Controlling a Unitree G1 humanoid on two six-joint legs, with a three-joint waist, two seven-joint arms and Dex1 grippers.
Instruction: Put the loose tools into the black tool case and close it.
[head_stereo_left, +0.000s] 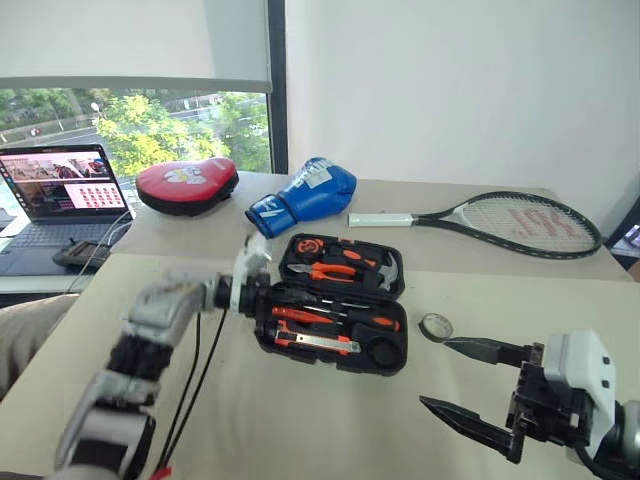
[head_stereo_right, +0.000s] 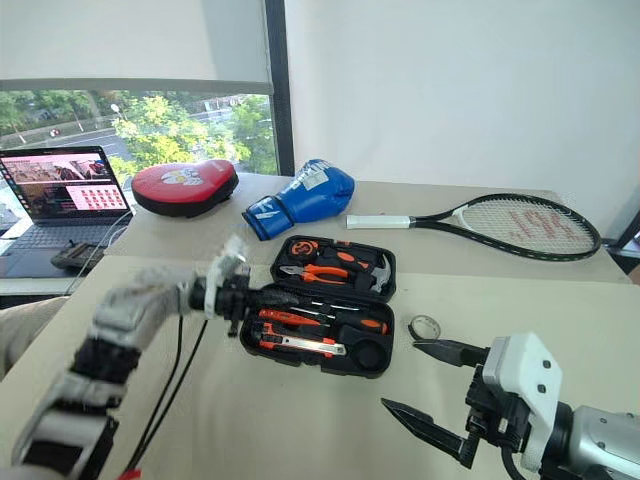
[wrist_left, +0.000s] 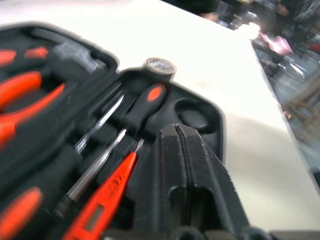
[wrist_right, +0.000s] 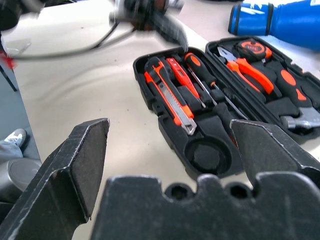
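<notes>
The black tool case (head_stereo_left: 392, 366) lies open in the middle of the table. Its near half holds two orange-and-black screwdrivers (head_stereo_left: 352, 320), a thin orange screwdriver (wrist_left: 102, 197) and a utility knife (wrist_right: 175, 105). Pliers (head_stereo_left: 325, 270) and a hammer sit in the far half. A round slot (wrist_right: 210, 154) at the near right corner is empty. A small tape roll (head_stereo_left: 435, 326) lies on the table just right of the case. My left gripper (head_stereo_left: 272, 296) is shut with nothing in it, over the case's left end. My right gripper (head_stereo_left: 435, 372) stands open, low and to the right of the case.
Along the far table stand a red punch pad (head_stereo_left: 187, 185), a blue boxing glove (head_stereo_left: 305, 195) and a tennis racket (head_stereo_left: 500, 222). A laptop (head_stereo_left: 55, 195) sits at the far left. Black cables (head_stereo_left: 195, 375) hang under my left arm.
</notes>
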